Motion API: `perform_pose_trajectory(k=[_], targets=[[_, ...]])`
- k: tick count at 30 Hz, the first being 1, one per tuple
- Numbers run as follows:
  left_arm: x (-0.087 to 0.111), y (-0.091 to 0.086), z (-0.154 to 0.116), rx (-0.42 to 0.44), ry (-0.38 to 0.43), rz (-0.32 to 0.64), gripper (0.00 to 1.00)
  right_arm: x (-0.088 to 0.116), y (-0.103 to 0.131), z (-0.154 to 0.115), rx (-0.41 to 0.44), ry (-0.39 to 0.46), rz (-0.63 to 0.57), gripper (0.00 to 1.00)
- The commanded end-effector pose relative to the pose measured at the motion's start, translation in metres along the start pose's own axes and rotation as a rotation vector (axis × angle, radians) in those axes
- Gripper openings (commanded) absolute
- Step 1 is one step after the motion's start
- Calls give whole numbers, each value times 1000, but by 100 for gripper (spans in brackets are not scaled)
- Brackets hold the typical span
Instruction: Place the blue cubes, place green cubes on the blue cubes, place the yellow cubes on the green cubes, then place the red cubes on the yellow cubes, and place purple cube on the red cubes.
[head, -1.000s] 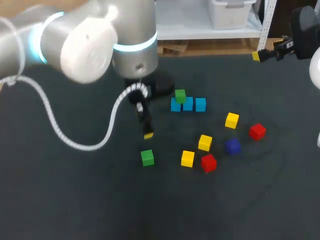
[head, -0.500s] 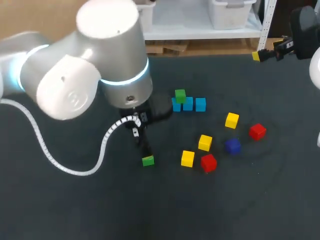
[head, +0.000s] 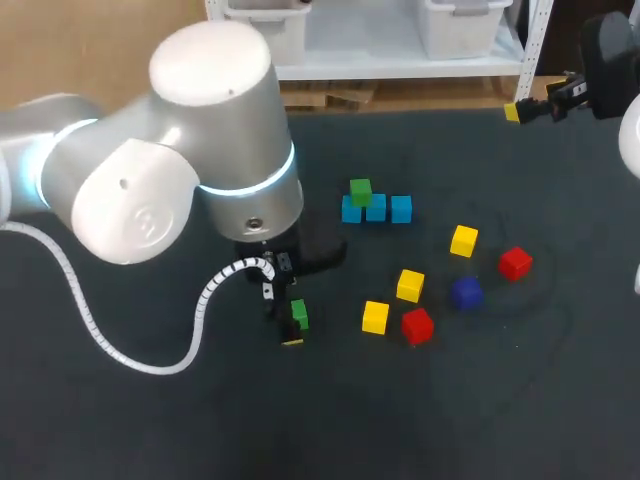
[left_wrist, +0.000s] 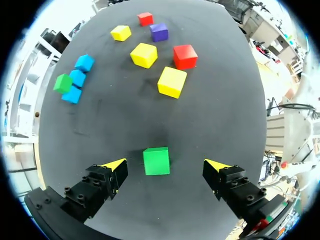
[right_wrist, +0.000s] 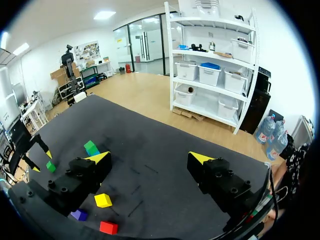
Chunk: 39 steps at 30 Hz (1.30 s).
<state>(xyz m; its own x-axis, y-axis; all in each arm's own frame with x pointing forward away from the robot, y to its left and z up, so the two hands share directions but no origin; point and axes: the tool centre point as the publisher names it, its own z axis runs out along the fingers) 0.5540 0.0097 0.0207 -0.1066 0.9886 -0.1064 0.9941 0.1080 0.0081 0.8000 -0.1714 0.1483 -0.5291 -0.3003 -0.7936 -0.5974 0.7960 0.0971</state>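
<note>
Green cube (left_wrist: 156, 161) is positioned well apart from the blue row (left_wrist: 77, 79), between the spread fingers of the left gripper (left_wrist: 166, 165); neither finger is touching it. The right gripper (right_wrist: 150, 157) is held spread, far from the blue row.

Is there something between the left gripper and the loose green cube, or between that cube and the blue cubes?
Nothing visible. The loose green cube lies between the left gripper's open fingers, and bare table leads to the blue cubes.
</note>
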Motion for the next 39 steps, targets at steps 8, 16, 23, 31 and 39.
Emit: perform_pose_trajectory(k=[8, 16, 23, 31, 39], targets=[[-6, 10, 20, 65, 36, -9, 100, 0, -1, 0, -5, -3, -1, 100], [-3, 14, 20, 55, 47, -25, 40, 0, -1, 0, -5, -3, -1, 100], [-2, 16, 15, 31, 58, -27, 0, 0, -1, 0, -5, -3, -1, 100], [-10, 34, -18, -41, 49, 4, 0, 0, -1, 0, -5, -3, -1, 100], [-46, 73, -66, -130, 30, 102, 0, 0, -1, 0, -5, -3, -1, 100]])
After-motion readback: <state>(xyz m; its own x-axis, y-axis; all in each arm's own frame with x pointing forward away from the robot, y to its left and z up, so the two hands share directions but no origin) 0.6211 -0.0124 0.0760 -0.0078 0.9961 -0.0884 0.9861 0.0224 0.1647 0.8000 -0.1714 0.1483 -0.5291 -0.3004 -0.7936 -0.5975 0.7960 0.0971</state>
